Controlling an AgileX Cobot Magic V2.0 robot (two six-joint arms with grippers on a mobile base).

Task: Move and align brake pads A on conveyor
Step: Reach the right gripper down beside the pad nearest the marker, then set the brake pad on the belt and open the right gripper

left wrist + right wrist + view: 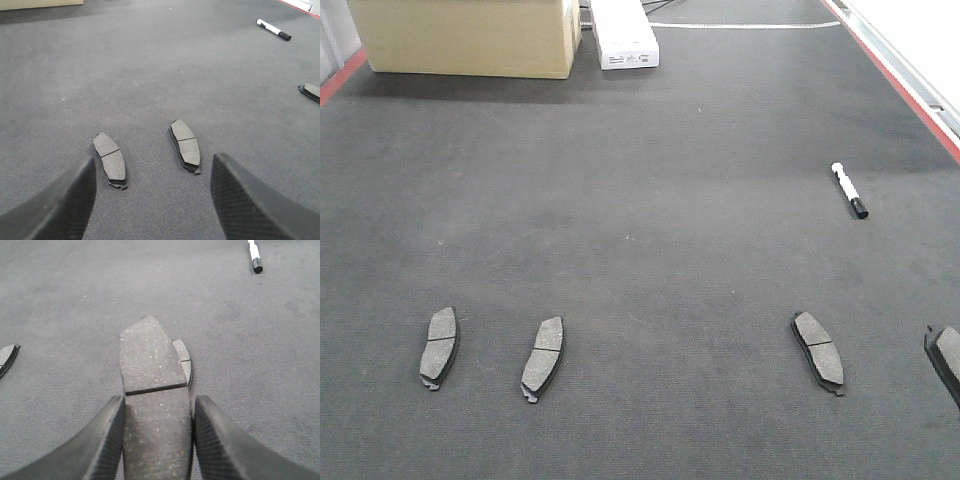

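Right gripper clenched on a brake pad, held above another pad on the conveyor. Left gripper spread wide, empty, over two pads lower left. Step: carrying; next, setting it down parallel with its neighbours.

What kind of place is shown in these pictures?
Probably a factory or workshop conveyor line: a wide dark felt-like belt with red edge strips, brake pads laid out on it, and a cardboard box at the far end.
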